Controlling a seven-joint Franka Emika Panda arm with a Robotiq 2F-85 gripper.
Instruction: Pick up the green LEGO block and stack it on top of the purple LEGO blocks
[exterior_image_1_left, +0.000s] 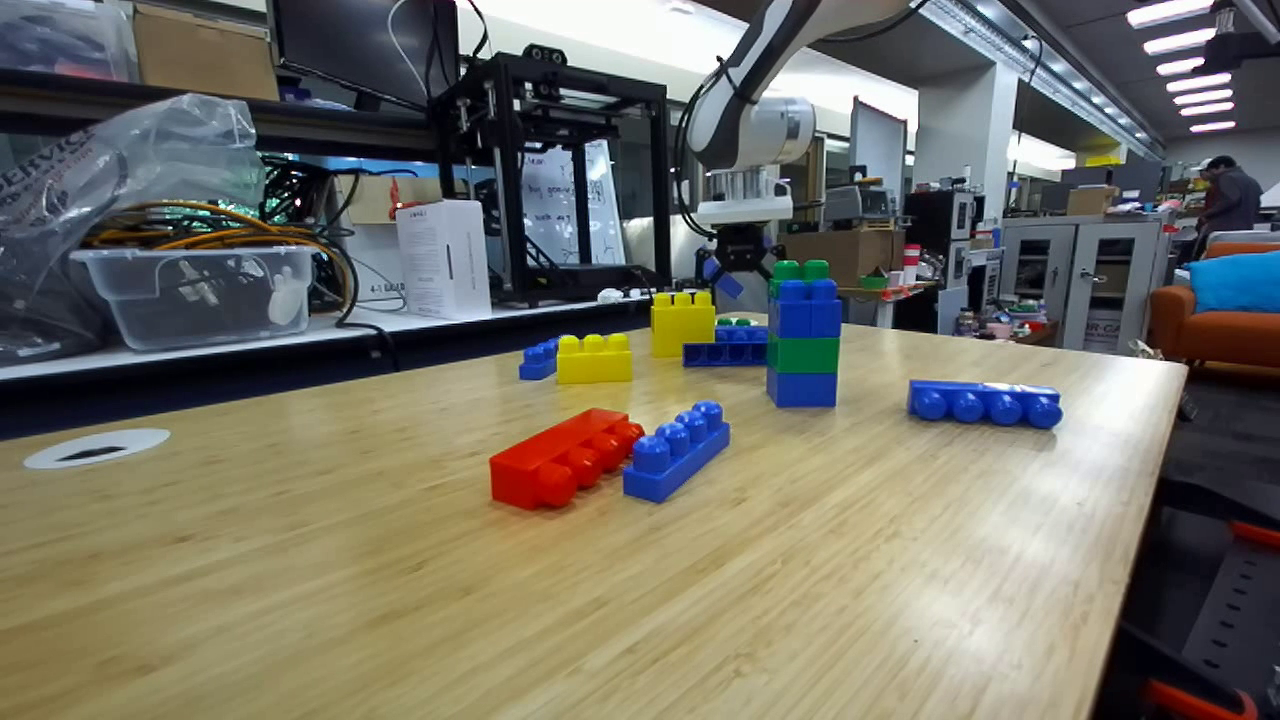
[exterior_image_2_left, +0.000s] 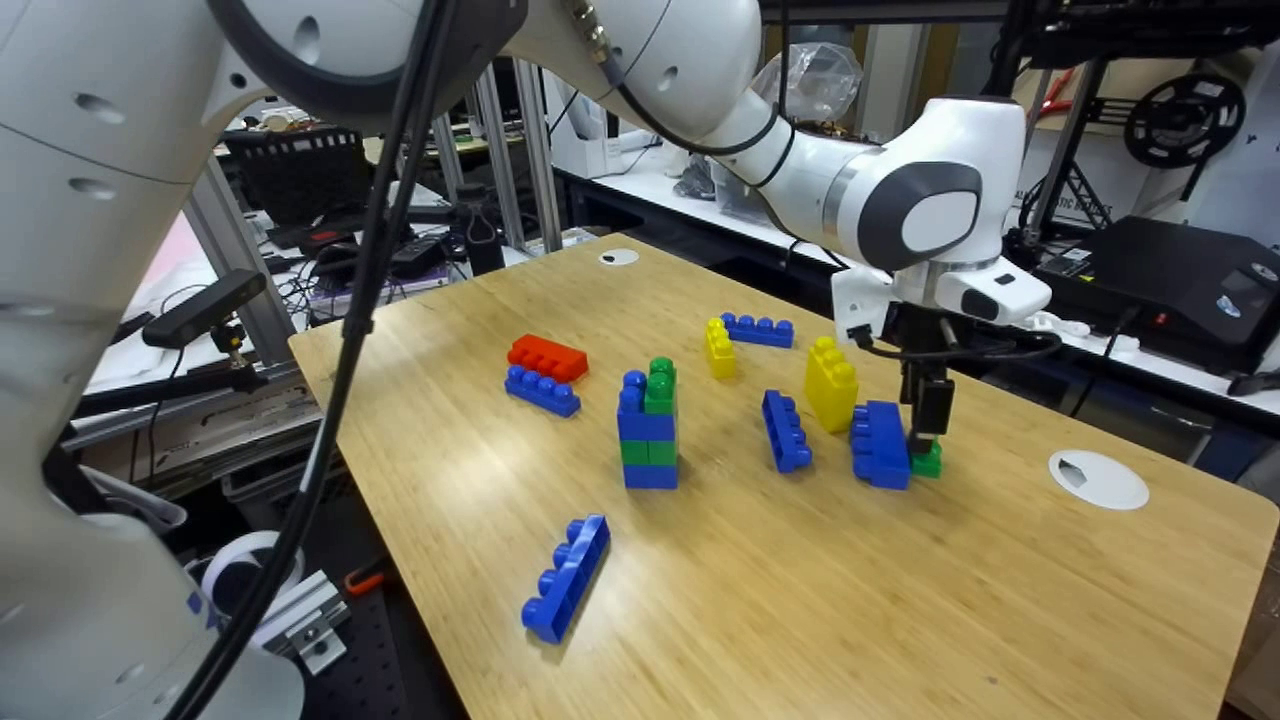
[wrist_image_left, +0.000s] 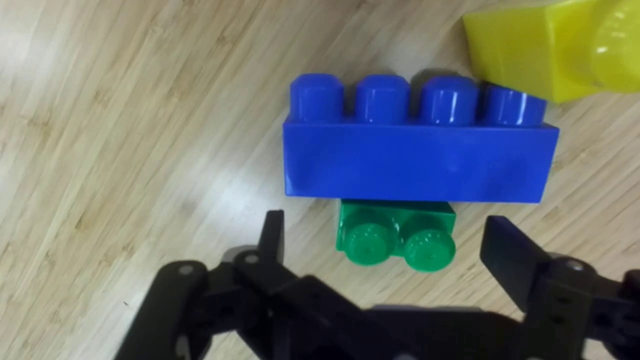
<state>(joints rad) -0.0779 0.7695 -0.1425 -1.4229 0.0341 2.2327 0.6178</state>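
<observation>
The green LEGO block (wrist_image_left: 397, 235), a small brick with two studs up, sits on the table against the side of a blue brick (wrist_image_left: 420, 162). In the wrist view my gripper (wrist_image_left: 385, 234) is open around it, one finger (wrist_image_left: 272, 235) off to each side with a gap. An exterior view shows the fingertips low over the green LEGO block (exterior_image_2_left: 928, 462), hiding part of it. Blue and green LEGO blocks (exterior_image_2_left: 648, 428) stand as an upright tower: blue at the bottom, a green layer (exterior_image_1_left: 803, 355), blue above, and a green piece (exterior_image_2_left: 661, 385) beside blue studs on top.
A tall yellow brick (exterior_image_2_left: 832, 385) touches or nearly touches the blue brick's studded side. An open-bottomed blue brick (exterior_image_2_left: 785, 432) lies between there and the tower. Farther off are a low yellow brick (exterior_image_1_left: 594, 360), a red brick (exterior_image_1_left: 550, 455) and a long blue brick (exterior_image_1_left: 985, 402).
</observation>
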